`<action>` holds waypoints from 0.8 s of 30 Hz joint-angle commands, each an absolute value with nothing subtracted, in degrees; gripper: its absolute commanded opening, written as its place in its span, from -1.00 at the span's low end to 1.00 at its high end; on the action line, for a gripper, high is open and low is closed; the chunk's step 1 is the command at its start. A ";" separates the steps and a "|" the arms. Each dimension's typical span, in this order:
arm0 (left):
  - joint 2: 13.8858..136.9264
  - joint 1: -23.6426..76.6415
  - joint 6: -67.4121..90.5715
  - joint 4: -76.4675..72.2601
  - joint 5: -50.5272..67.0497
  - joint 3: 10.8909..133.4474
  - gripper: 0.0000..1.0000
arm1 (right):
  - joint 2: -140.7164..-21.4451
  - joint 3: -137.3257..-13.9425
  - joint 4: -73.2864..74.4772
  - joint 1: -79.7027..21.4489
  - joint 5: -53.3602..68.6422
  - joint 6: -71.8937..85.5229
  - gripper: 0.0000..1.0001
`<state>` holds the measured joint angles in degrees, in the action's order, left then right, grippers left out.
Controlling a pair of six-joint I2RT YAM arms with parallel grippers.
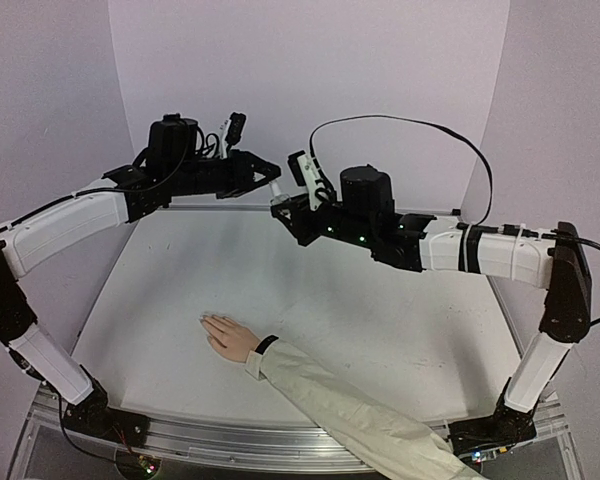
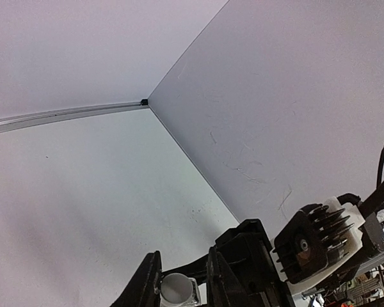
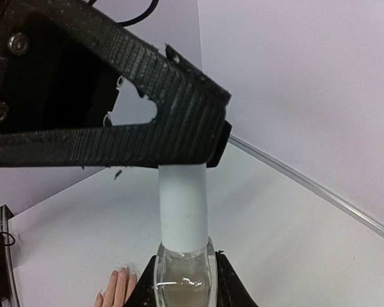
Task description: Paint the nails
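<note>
A light-skinned hand [image 1: 230,337] lies palm down on the table, its pale nails [image 1: 204,320] pointing left. High above the far side of the table, my right gripper [image 1: 280,208] is shut on a small clear glass polish bottle [image 3: 182,284]. The bottle's white cylindrical cap [image 3: 184,204] points toward my left gripper [image 1: 272,187]. In the left wrist view the cap's round top [image 2: 176,288] sits between the left fingers [image 2: 144,281], which stand open. The right wrist view shows the fingers of the hand [image 3: 115,288] far below the bottle.
A cream sleeve [image 1: 350,410] with a black wristband [image 1: 266,345] runs from the hand to the near edge, between the two arm bases. White walls [image 1: 310,90] stand round the white table [image 1: 380,310]. A black cable [image 1: 420,125] arcs over the right arm.
</note>
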<state>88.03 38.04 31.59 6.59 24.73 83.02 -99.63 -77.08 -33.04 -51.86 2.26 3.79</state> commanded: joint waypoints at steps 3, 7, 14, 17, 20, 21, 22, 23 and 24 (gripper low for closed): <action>89.74 38.19 31.93 5.01 28.41 86.35 -0.50 | -99.23 -79.88 -37.84 -52.21 1.23 2.55 -1.00; 90.10 38.23 32.23 5.01 28.58 85.99 -0.50 | -99.15 -79.92 -37.88 -52.16 1.19 2.24 -1.00; 90.03 38.39 30.40 5.01 31.74 85.65 -0.86 | -98.13 -79.66 -38.61 -52.16 2.43 2.64 -1.00; 90.30 38.41 28.08 5.01 36.25 85.78 -0.91 | -97.06 -79.58 -39.02 -51.23 8.26 1.98 -1.00; 90.80 38.40 24.91 5.01 42.60 86.14 -0.97 | -95.69 -79.99 -39.13 -48.22 23.56 2.52 -1.00; 90.98 38.41 23.59 5.01 46.52 86.40 -0.98 | -95.30 -80.21 -39.49 -46.67 30.04 3.48 -1.00; 91.31 38.41 22.36 5.01 49.94 86.76 -0.98 | -95.06 -80.50 -40.15 -45.15 36.66 4.68 -1.00; 91.58 38.41 20.99 5.00 54.38 87.20 -0.98 | -94.95 -80.73 -41.97 -43.51 44.19 6.47 -1.00; 91.68 38.59 19.66 5.01 58.49 87.64 -0.99 | -94.97 -80.84 -44.63 -42.03 51.39 8.61 -1.00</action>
<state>90.85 36.67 25.41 6.15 37.87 83.88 -99.09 -77.12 -33.32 -46.28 22.57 4.05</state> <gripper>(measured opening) 0.149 0.218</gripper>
